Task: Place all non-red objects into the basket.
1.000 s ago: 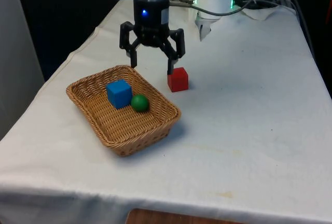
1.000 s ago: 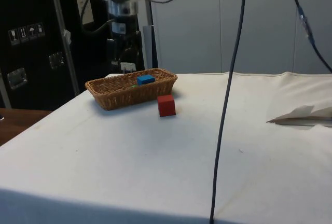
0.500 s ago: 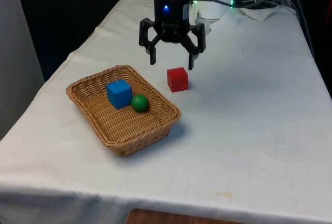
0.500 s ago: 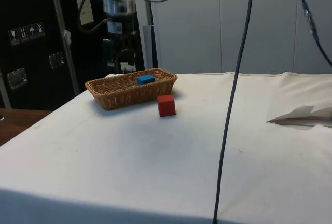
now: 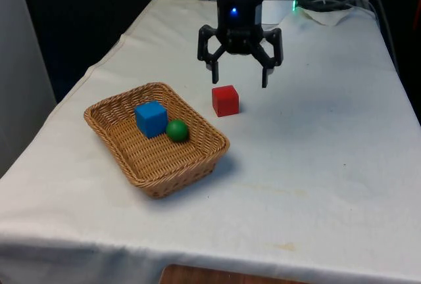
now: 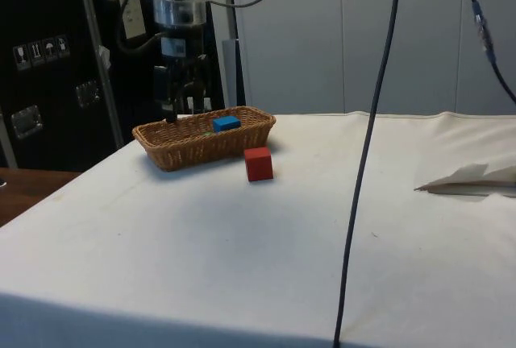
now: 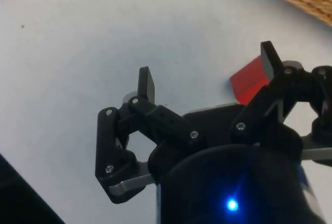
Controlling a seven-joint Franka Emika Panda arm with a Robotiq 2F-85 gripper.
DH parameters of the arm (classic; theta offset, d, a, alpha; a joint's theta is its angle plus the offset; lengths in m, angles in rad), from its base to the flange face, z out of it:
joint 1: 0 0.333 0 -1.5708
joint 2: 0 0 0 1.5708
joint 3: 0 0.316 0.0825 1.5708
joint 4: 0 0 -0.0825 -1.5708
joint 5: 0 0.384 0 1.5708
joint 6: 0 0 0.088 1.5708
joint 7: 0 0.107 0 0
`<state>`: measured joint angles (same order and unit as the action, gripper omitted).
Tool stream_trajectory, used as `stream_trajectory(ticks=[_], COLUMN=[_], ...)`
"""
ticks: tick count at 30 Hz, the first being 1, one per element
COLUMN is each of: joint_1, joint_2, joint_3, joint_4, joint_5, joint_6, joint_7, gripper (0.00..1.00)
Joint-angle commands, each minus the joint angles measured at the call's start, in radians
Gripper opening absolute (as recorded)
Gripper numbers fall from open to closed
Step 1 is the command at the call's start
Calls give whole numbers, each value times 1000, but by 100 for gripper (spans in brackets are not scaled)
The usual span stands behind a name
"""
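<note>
Overhead, pincer (image 5: pixel 239 77) spread apart, empty; basket (image 5: pixel 201 159) long axis diagonal, with blue cube (image 5: pixel 150 118), green ball (image 5: pixel 177 130) inside.

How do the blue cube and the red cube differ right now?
Colour: the blue cube is blue, the red cube red.
Place: the blue cube sits inside the basket beside the green ball; the red cube stands on the cloth outside the basket, on the front view's right of it.
Gripper: the open gripper hangs nearer the red cube than the blue one, touching neither.
Both are cubes of similar size.
</note>
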<state>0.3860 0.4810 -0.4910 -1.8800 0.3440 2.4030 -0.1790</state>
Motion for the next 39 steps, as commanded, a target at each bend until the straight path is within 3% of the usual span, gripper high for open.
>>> stream_trajectory(ticks=[1, 3, 4, 5, 12, 13, 14, 21, 22, 23, 29, 30, 31, 38, 39], joint_1=[11, 12, 3, 13, 19, 9, 21, 19, 12, 19, 18, 12, 18, 18, 12], joint_2=[-10, -16, -10, -18, -35, -24, -39, -78, -71, -83, -118, -107, -122, -160, -151], joint_3=[0, 11, 15, 14, 36, 40, 39, 60, 65, 62, 77, 79, 78, 89, 92], joint_4=[-14, -21, -11, -23, -40, -25, -44, -84, -75, -89, -126, -113, -131, -173, -162], joint_5=[-7, -7, 0, -7, -11, -1, -13, -30, -24, -32, -44, -37, -45, -49, -40], joint_6=[8, 8, 0, 9, 8, 0, 8, 9, 0, 9, 9, 0, 9, 10, 1], joint_7=[7, 7, 0, 7, 6, 0, 6, 1, -2, 0, -9, -10, -11, -32, -35], gripper=[100, 100, 100, 100, 100, 100, 100, 100, 100, 100, 100, 100, 100, 100, 100])
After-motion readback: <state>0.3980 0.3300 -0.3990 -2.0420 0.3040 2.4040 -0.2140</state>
